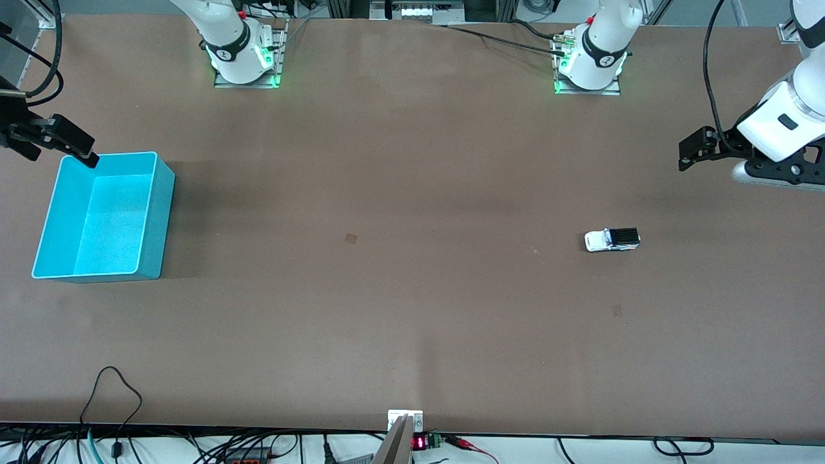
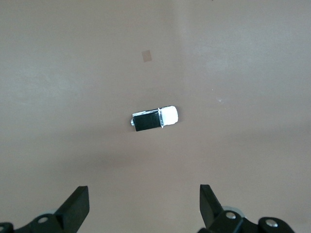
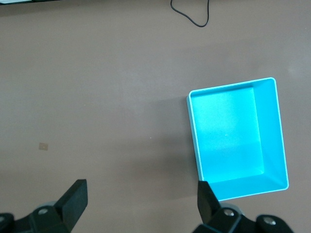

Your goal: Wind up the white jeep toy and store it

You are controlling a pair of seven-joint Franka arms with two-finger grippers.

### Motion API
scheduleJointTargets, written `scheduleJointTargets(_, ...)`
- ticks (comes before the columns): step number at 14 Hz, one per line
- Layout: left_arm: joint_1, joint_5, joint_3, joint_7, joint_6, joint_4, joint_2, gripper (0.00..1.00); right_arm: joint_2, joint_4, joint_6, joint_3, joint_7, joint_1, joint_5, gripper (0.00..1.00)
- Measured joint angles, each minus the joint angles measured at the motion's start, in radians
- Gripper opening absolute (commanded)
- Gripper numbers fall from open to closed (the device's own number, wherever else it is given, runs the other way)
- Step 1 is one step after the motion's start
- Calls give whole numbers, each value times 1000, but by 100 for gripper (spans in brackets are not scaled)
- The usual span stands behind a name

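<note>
White jeep toy (image 1: 612, 240) on the table, apart from the raised, wide-open, empty left end effector (image 2: 144, 206).

Robot lab: bolted arms (image 1: 232, 38), cables (image 1: 116, 393).

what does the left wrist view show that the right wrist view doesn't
Only the left wrist view shows the white jeep toy, lying alone on the table, with the open left gripper above it. Only the right wrist view shows the cyan bin, nothing in it, a black cable and the open right gripper. Both show bare brown tabletop with a small darker patch.
</note>
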Motion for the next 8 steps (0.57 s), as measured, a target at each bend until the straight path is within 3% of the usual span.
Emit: scheduleJointTargets(8, 1, 0, 0, 0, -3, 1, 0, 100, 18, -3, -52, 8, -2, 8, 1, 100)
